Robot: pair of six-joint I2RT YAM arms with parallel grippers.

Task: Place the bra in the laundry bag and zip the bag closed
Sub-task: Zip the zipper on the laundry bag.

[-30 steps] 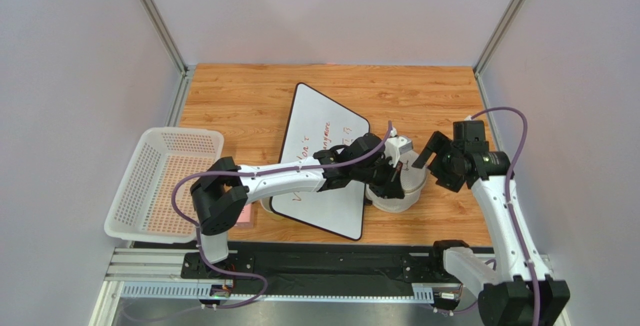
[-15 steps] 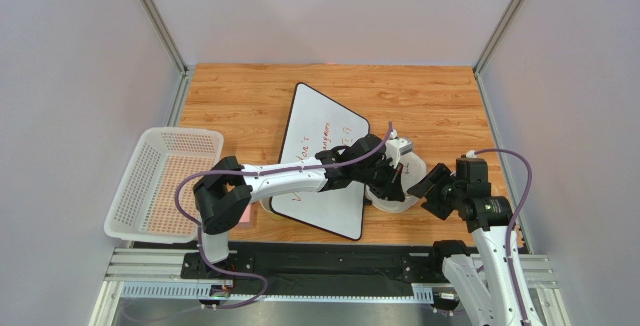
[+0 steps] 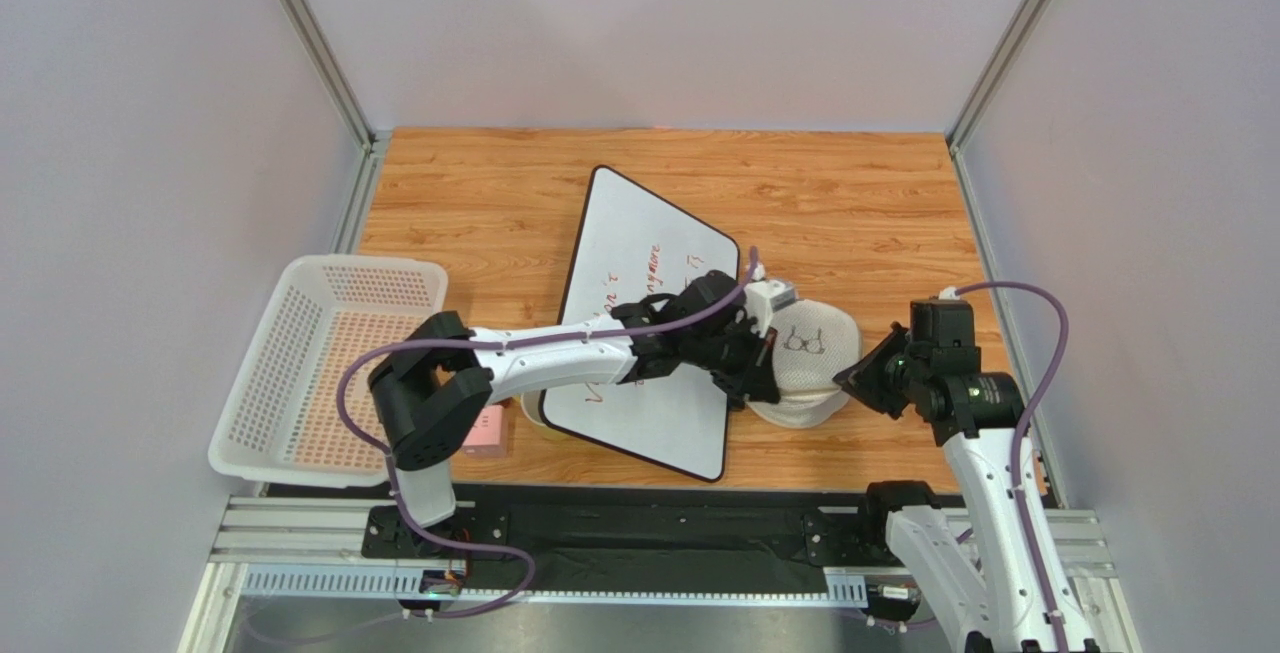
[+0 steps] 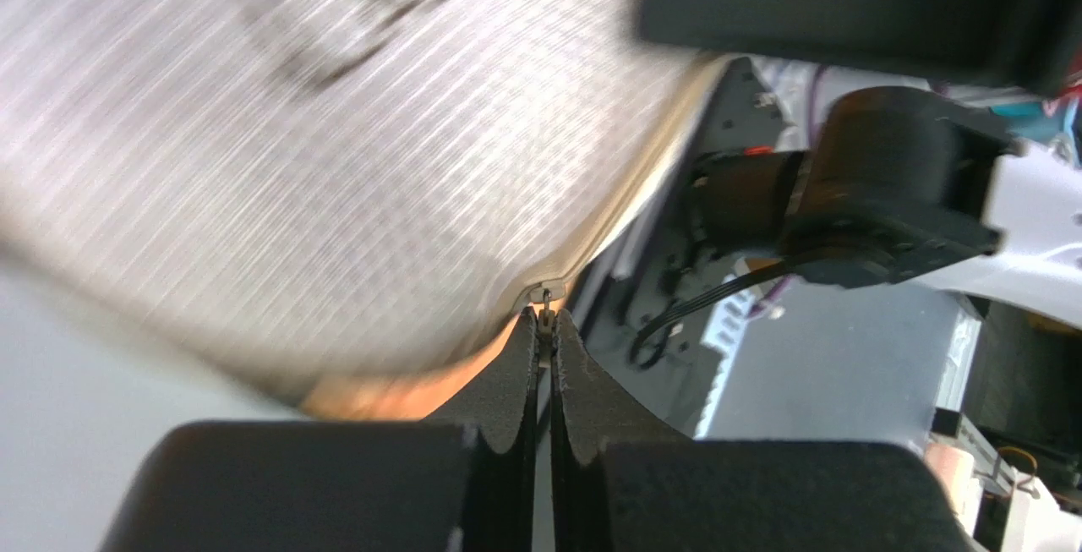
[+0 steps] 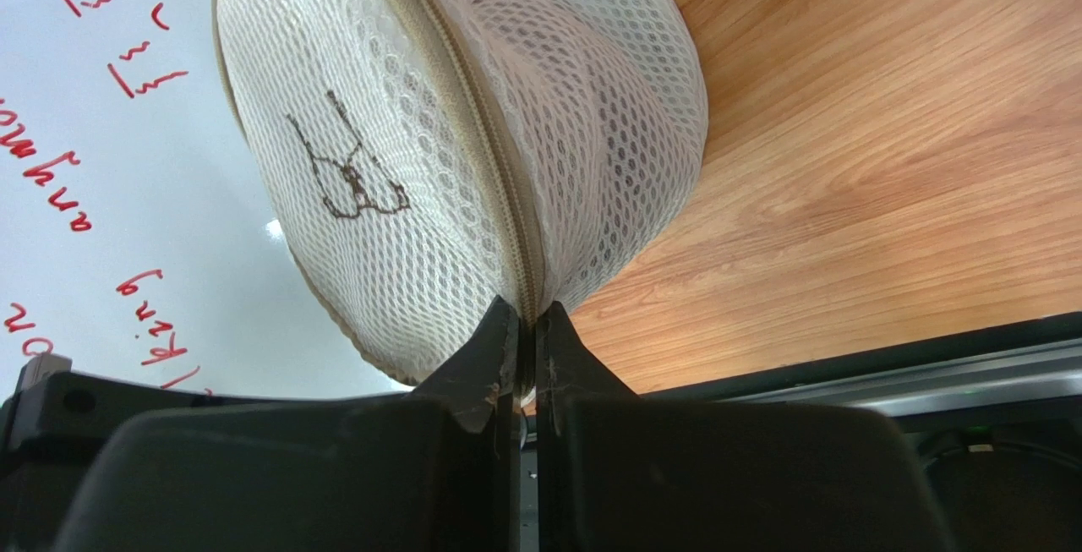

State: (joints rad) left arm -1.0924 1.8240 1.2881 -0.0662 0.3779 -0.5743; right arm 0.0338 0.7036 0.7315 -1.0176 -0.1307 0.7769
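The bag (image 3: 813, 370) sits right of centre in the top view, on the table (image 3: 887, 203), its left side beside the whiteboard's (image 3: 639, 271) right edge. The bra does not show in any view and is probably inside.

The left gripper (image 4: 546, 332) is clenched on what looks like a small metal zip pull (image 4: 546, 309) at the bag's rim. The right gripper (image 5: 523, 319) is pinched shut on the bag's seam, bottom centre of its own view.

The step seems to be running the zip (image 5: 466, 108) round. To do it well, the right should anchor the seam taut while the left draws the pull along the rim's curve, low and steady, without lifting the bag or snagging mesh.

The lid bears a dark bra icon (image 5: 343, 181). The whiteboard carries red handwriting, too loose to read. No brand shows.
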